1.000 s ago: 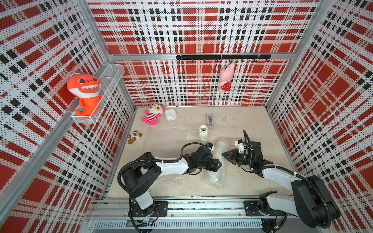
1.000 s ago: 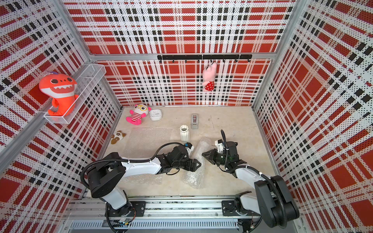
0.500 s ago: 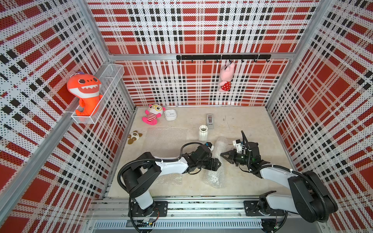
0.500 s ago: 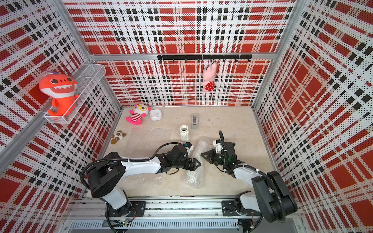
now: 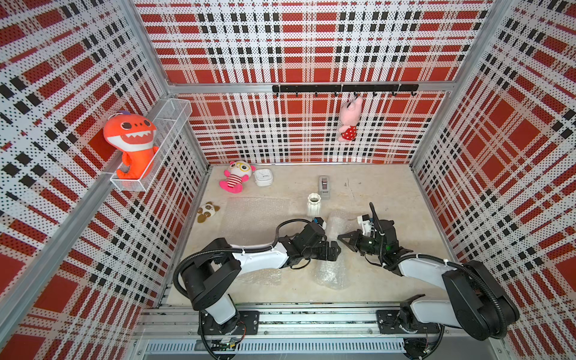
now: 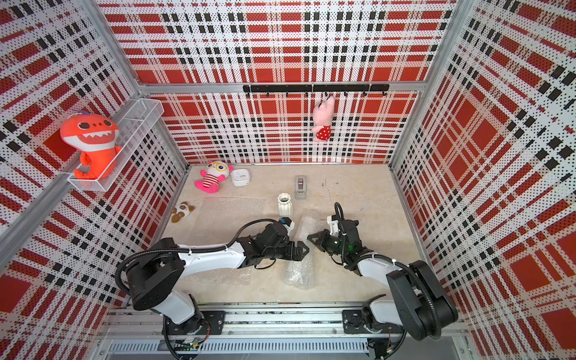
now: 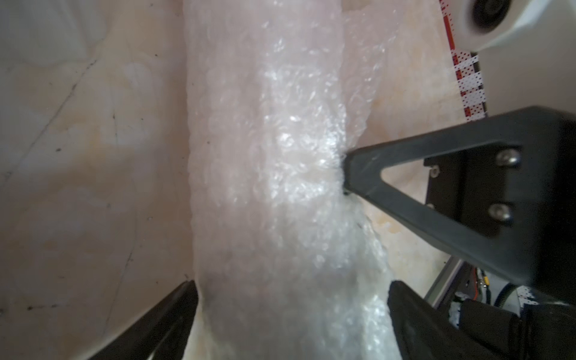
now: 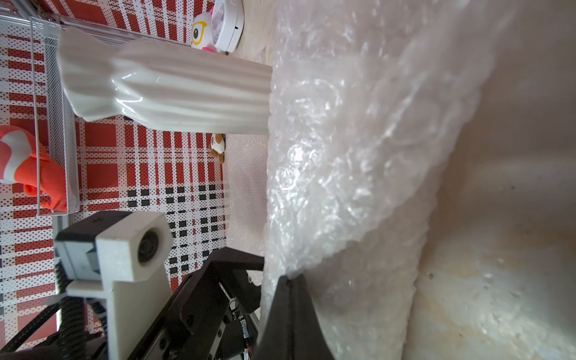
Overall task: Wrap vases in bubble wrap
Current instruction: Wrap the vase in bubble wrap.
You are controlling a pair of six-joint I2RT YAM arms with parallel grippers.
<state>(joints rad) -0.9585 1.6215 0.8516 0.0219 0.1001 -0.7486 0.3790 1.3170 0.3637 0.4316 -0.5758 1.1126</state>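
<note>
Upright vase (image 5: pixel 313 204) close beyond bubble-wrap roll (image 5: pixel 334 268)

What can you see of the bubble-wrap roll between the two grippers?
The bubble-wrap roll is clear, bubbled plastic sheet wound into a long, rumpled tube lying flat on the beige table; its contents cannot be made out. The right gripper is shut, pinching a fold on its side. The left gripper is open, jaws standing either side of it. Its far end lies near the upright white vase.
</note>
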